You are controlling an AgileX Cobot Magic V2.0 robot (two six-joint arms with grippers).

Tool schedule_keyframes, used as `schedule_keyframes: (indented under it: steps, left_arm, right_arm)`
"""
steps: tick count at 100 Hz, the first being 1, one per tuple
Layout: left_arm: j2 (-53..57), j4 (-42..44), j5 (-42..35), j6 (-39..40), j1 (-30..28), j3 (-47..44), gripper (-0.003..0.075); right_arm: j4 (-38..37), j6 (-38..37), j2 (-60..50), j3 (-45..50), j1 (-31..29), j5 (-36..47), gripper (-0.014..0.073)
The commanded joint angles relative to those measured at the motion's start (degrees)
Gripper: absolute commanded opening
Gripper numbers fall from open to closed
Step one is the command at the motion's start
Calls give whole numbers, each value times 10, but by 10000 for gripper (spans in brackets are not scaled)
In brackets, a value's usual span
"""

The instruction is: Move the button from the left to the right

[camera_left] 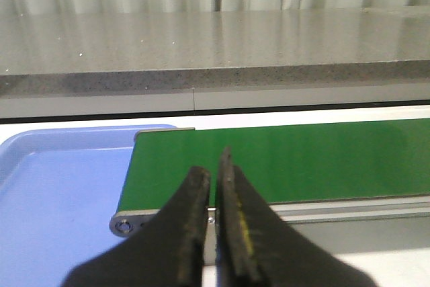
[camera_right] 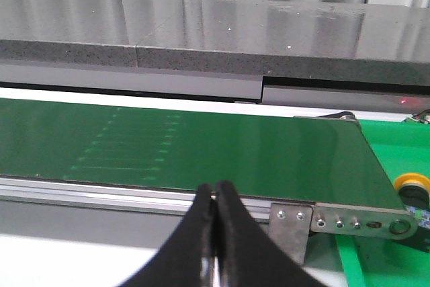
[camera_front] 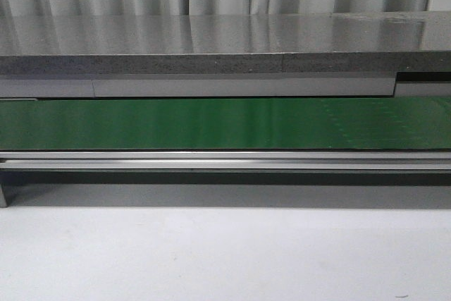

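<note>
A round yellow cap (camera_right: 411,183) on a dark body peeks in at the edge of the right wrist view; it looks like the button, mostly cut off. It sits on a bright green surface (camera_right: 396,140) past the end of the green conveyor belt (camera_right: 201,146). My right gripper (camera_right: 215,189) is shut and empty, in front of the belt's rail, apart from the cap. My left gripper (camera_left: 213,166) is shut and empty, at the belt's other end (camera_left: 302,159). Neither gripper shows in the front view.
A blue tray (camera_left: 54,193) lies beside the belt's left end. A grey stone counter (camera_front: 211,40) runs behind the belt (camera_front: 211,123), with curtains beyond. An aluminium rail (camera_front: 225,158) edges the belt's front; white table (camera_front: 225,252) lies before it.
</note>
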State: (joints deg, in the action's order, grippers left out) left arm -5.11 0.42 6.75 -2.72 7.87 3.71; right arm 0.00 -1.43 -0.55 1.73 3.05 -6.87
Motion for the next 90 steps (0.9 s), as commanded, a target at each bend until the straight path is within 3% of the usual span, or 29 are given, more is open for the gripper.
schedule_keyframes:
  steps: [1, 31, 90]
  left_arm:
    - [15, 3, -50, 22, -11, -5, 5]
    - [75, 3, -68, 27, -15, -60, 5]
    - [75, 3, -63, 27, -27, -59, 5]
  right_arm:
    - [0, 0, -9, 0, 1, 42, -69]
    - [0, 0, -9, 0, 1, 42, -69]
    - [0, 0, -9, 0, 1, 41, -69]
